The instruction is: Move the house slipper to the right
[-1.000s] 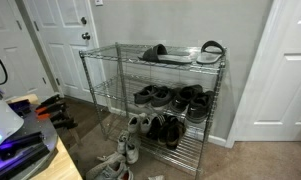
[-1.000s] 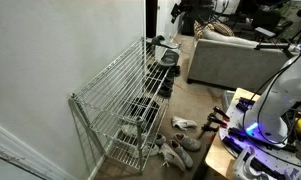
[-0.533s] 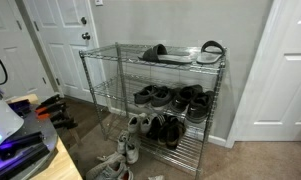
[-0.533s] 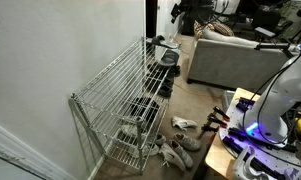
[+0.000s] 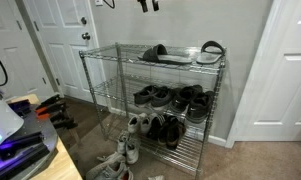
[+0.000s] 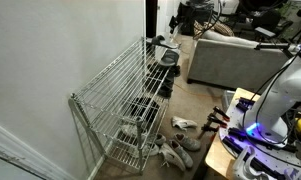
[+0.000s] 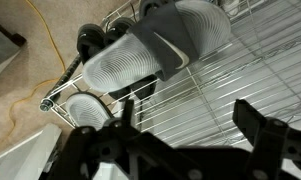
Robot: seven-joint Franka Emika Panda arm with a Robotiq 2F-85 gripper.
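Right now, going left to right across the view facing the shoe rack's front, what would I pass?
White panelled door, house slipper, slipper with a paler rim, white door at the far right.

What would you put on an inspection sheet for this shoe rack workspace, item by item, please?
Surface: wire rack with three shelves, standing on carpet against the wall.
Job's things: dark slipper lies on the top shelf, not gripped.
Clutter: second slipper with a paler rim on the same shelf; dark shoes on the middle shelf, more below; white shoes on the floor.
Grippers: claw open, above the top shelf, holding nothing.
Cables: yellow cable on the carpet beside the rack.
Surroundings: white door behind the rack; sofa nearby.
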